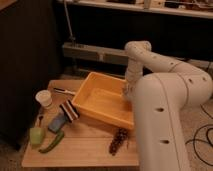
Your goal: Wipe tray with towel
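Note:
A yellow tray sits on a wooden table, slightly right of the middle. My gripper is above the tray at its right end, near the right wall, hanging from the white arm. No towel is clearly visible; whatever is under the gripper is hidden by it and by the arm's bulky white body, which covers the tray's right rim.
Left of the tray are a white cup, a striped brush-like item, a grey-blue sponge, a green pepper and a pale green object. A pine cone lies in front. Dark shelving stands behind.

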`<state>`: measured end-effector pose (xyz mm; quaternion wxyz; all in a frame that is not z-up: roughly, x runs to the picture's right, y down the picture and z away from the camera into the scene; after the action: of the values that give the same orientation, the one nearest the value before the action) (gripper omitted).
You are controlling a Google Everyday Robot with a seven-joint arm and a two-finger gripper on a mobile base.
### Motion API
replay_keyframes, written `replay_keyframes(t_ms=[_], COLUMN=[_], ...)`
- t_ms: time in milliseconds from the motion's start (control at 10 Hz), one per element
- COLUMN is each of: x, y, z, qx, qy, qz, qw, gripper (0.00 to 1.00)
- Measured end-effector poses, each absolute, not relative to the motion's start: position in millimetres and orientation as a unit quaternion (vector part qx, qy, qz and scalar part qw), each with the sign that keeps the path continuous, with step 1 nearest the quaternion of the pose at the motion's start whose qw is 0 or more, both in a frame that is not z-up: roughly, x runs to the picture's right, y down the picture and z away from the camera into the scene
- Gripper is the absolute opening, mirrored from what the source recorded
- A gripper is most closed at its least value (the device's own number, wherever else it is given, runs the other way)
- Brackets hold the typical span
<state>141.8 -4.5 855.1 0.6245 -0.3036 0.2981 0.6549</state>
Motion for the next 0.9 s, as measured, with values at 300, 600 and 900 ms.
replay_keyframes(t_ms=[300,600,900], x=[96,47,1], y=[-34,-41,-16], z=[866,867,861], qx=[-0.302,-0.327,-0.373], qy=[0.267,0.221,0.171], qz=[0.647,0.63,0.606], qw=[0.648,0.669,0.682], gripper=[0.0,0.0,0.0])
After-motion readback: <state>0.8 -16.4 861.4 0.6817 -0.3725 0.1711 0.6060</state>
